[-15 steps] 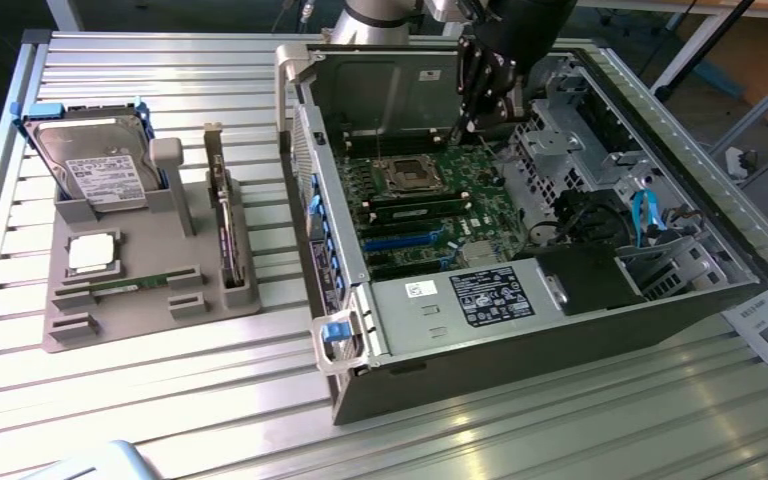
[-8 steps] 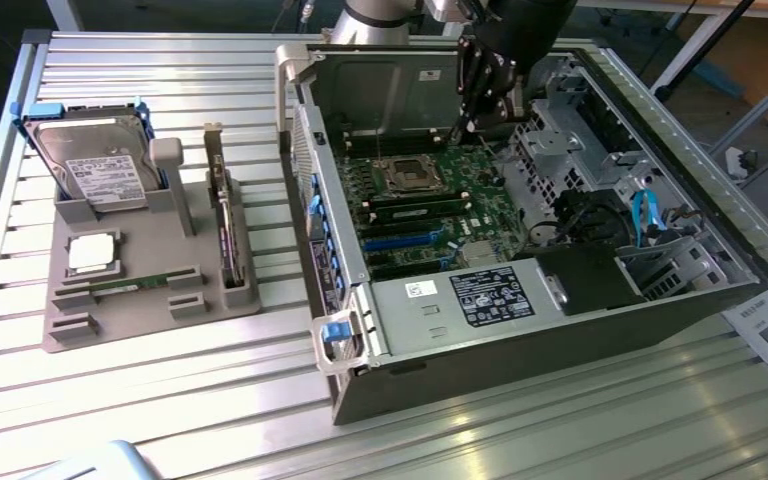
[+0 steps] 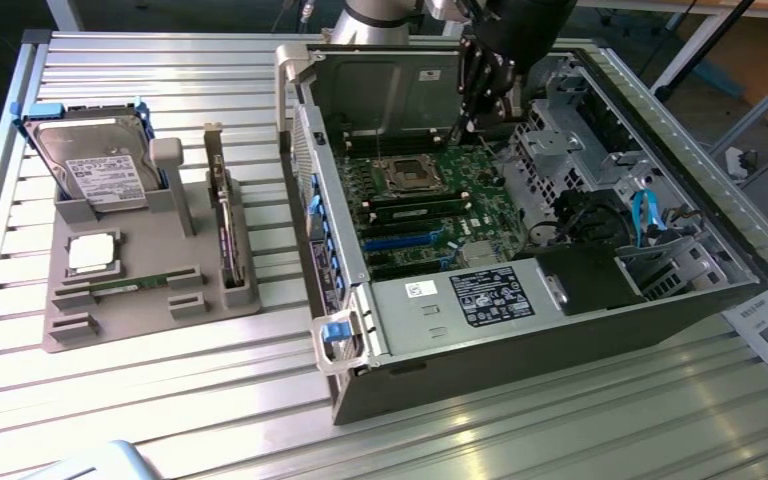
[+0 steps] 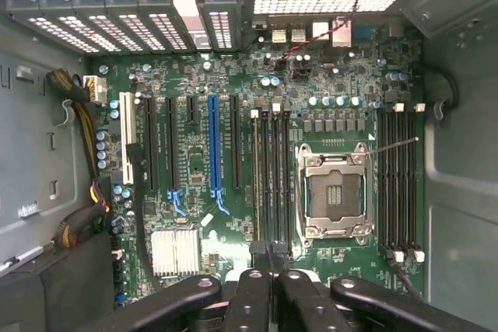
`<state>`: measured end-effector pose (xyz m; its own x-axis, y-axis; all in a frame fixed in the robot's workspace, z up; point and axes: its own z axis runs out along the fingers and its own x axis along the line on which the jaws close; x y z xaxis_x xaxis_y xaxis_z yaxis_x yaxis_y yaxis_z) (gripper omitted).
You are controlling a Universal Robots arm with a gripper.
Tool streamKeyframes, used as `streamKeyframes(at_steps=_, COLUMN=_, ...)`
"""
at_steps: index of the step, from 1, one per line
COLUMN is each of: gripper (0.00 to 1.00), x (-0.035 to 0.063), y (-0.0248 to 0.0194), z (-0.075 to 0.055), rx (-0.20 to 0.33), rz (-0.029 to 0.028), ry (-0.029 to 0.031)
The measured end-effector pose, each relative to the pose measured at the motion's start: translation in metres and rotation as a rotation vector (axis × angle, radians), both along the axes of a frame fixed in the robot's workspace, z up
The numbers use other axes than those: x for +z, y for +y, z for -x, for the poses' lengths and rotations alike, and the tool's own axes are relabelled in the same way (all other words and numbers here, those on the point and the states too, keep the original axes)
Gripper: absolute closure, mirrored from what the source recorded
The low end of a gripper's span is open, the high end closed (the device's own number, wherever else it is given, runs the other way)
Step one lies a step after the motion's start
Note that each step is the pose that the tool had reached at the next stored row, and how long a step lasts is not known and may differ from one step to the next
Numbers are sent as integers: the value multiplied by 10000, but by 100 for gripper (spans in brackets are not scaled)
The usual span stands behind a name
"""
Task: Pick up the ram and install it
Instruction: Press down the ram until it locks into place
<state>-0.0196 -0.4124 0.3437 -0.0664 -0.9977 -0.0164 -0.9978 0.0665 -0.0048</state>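
**Fig. 1. Claw closed over the motherboard; ram in the tray**

The claw point(image 3: 463, 136) hangs inside the open computer case point(image 3: 518, 345) with its fingers drawn together. In the wrist view the fingertips point(image 4: 261, 254) sit just above the near end of the black memory slots point(image 4: 270, 176), beside the processor socket point(image 4: 333, 192). No stick can be made out between them, so the claw is judged to be closed on nothing.

The ram point(image 3: 228, 235) appears to be the thin green stick in the low holder of the grey tray point(image 3: 144, 250). The tray lies on the desk point(image 3: 157, 400), on the exterior view's left and well apart from the case. The hard drive point(image 3: 97, 165) stands in the same tray.

**Handling (judged).** The stick should be light and stiff, but easy to crack or scratch. Its flat faces carry chips and its lower edge carries contacts. The safest hold is a pinch across the two faces near the middle of the top edge, which keeps it upright and balanced.

**Room (judged).** Above the tray the space is open, though the holder's end posts flank the stick closely, so only a straight lift clears them. Inside the case the walls and the drive cage crowd the motherboard point(image 3: 451, 185). The slots themselves are narrow, so there is little sideways margin there.
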Motion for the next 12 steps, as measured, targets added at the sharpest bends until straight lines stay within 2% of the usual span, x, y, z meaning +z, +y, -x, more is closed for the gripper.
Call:
streamKeyframes(at_steps=6, gripper=90, x=0, y=0, z=0, rx=-1396, rz=1, ry=0)
streamKeyframes(at_steps=11, gripper=90, x=0, y=0, z=0, rx=-2328, rz=0, ry=0)
streamKeyframes(at_steps=12, gripper=90, x=0, y=0, z=1, rx=-2678, rz=0, ry=0)
